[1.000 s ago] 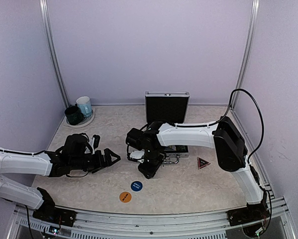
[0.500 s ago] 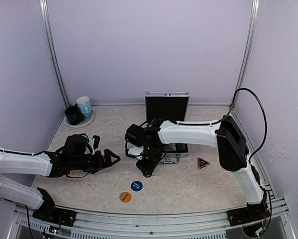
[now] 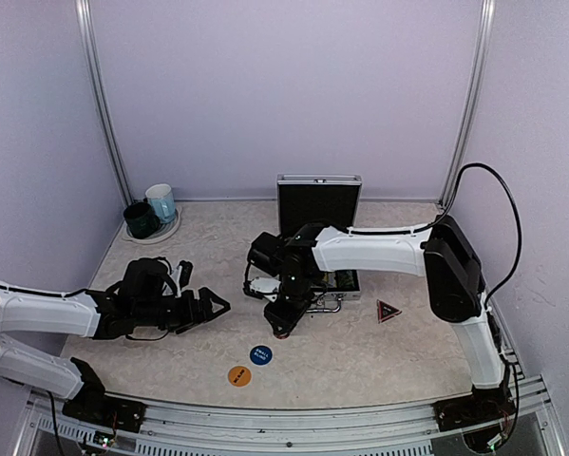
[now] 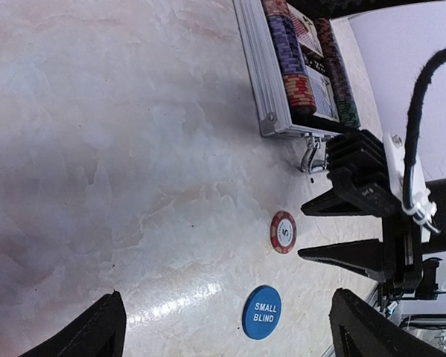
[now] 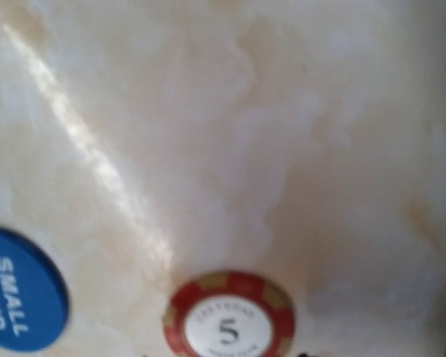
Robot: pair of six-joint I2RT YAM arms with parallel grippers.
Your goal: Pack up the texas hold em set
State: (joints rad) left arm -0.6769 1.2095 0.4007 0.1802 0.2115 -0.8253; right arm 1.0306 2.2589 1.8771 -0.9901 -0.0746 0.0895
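The silver case (image 3: pixel 336 285) lies open on the table, its black lid (image 3: pixel 319 203) upright; in the left wrist view the case (image 4: pixel 261 89) holds chip stacks (image 4: pixel 293 59) and cards. A single red chip (image 4: pixel 283 232) marked 5 lies flat on the table in front of it, also seen large in the right wrist view (image 5: pixel 228 316). My right gripper (image 3: pixel 282 329) points down just over that chip, its two fingers (image 4: pixel 342 253) apart with nothing between them. My left gripper (image 3: pixel 213 304) rests open to the left, empty. The blue button (image 3: pixel 260 354), orange button (image 3: pixel 238 376) and dark triangular marker (image 3: pixel 388 311) lie loose.
A dark green mug and a light blue mug (image 3: pixel 151 214) stand on a coaster in the back left corner. Walls close the table on three sides, and a metal rail (image 3: pixel 293 418) runs along the near edge.
My right arm has risen a little, with its wrist staying above the red chip. The left arm has stayed put.
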